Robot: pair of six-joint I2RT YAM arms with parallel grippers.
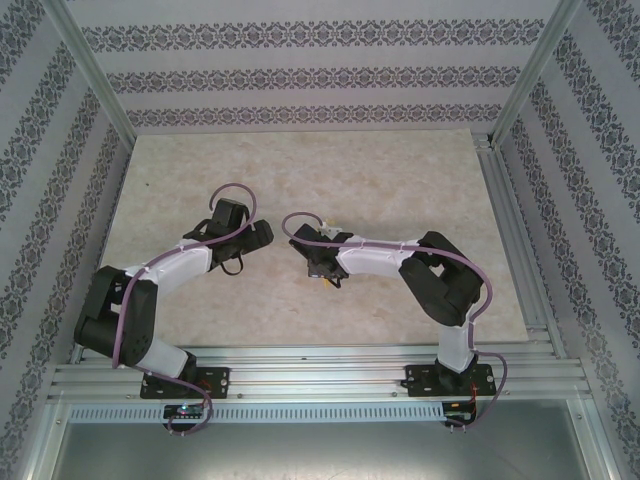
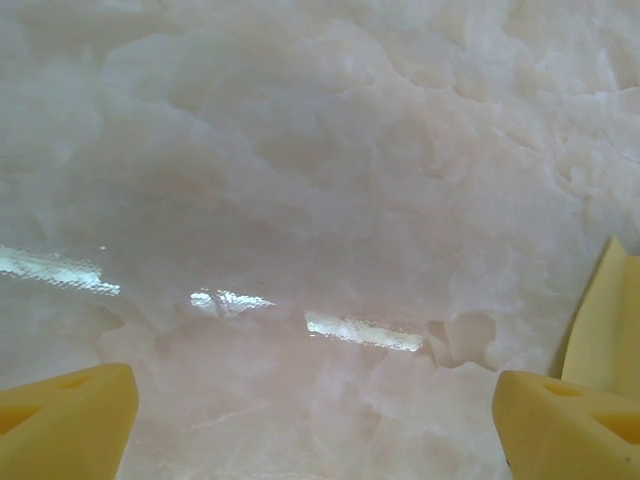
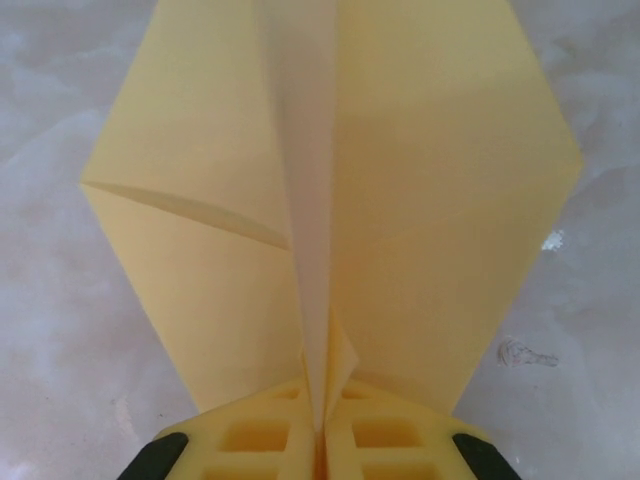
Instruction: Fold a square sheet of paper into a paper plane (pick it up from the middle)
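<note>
Paper plane (image 3: 430, 200), which I judge light, floppy, crushable: pinched by its centre fold in my right gripper (image 3: 320, 435), wings fanning ahead of the fingers (image 3: 255, 440); left gripper (image 2: 310, 420) gapes empty; grip best along that fold.

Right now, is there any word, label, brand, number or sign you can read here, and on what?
No readable text anywhere.
yellow paper: blank, only creases.
grey mark on the table: a small scribble-like smudge, too faint to read.
wallpaper: ornamental pattern, no letters.
</note>
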